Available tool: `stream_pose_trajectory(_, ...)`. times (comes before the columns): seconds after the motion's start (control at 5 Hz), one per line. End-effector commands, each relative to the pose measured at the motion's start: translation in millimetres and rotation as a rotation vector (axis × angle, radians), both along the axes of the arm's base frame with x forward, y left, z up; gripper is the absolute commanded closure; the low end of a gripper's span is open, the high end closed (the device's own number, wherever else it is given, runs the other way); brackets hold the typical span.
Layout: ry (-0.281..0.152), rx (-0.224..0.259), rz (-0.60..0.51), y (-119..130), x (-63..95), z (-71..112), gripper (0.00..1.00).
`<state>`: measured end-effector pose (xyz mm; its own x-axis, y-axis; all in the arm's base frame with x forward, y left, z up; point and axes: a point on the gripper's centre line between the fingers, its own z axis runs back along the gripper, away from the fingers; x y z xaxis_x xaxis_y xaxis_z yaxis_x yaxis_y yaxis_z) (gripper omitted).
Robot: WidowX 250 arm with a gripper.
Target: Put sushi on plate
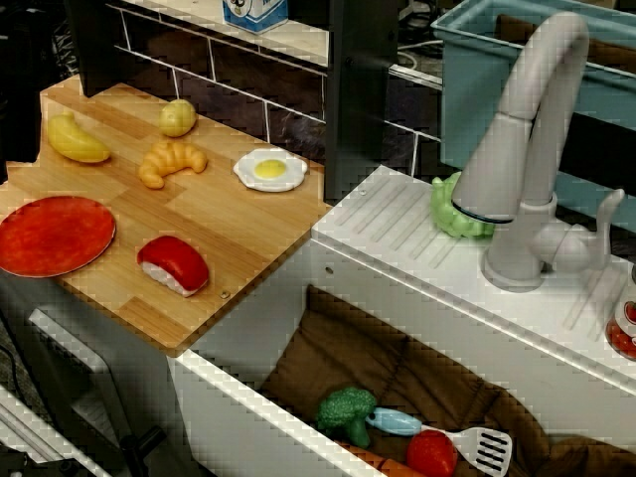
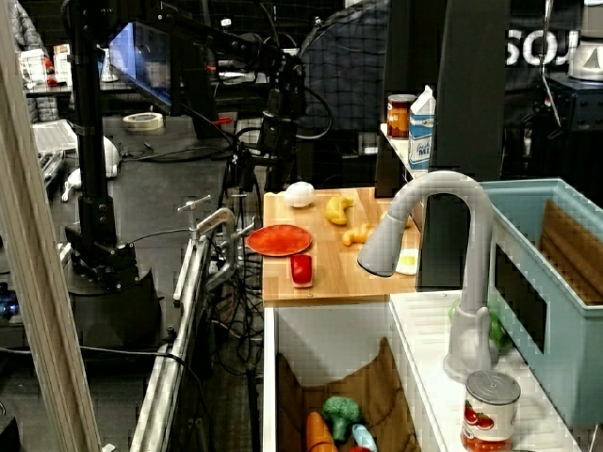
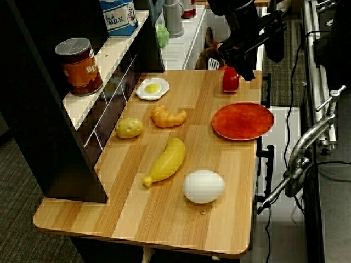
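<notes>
One sushi near counter edge | plate beside | claw state unclear

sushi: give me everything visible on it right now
The sushi is a small toy nigiri with a glossy red rounded top on a white base, plastic by the look of it. It lies flat on the wooden counter near the front edge by the sink, beside the red plate but clear of it, not on it. Nothing but the counter touches it in the front view. In the shelf-side view the gripper only seems to hang just above it but is well away from it; jaw state is unclear.
</notes>
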<state>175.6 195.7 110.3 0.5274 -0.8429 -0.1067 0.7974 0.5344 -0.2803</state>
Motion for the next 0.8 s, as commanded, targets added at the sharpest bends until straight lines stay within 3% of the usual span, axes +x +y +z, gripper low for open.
stream_pose_trajectory(0.0,0.000,0.000,0.000,0.0,0.0,0.0,0.00)
stream_pose_trajectory(0.4,-0.001,0.005,0.011,1.0,3.0,-1.7,0.00)
stream_pose_trajectory(0.6,-0.008,0.030,0.022,-2.2,4.2,-9.3,0.00)
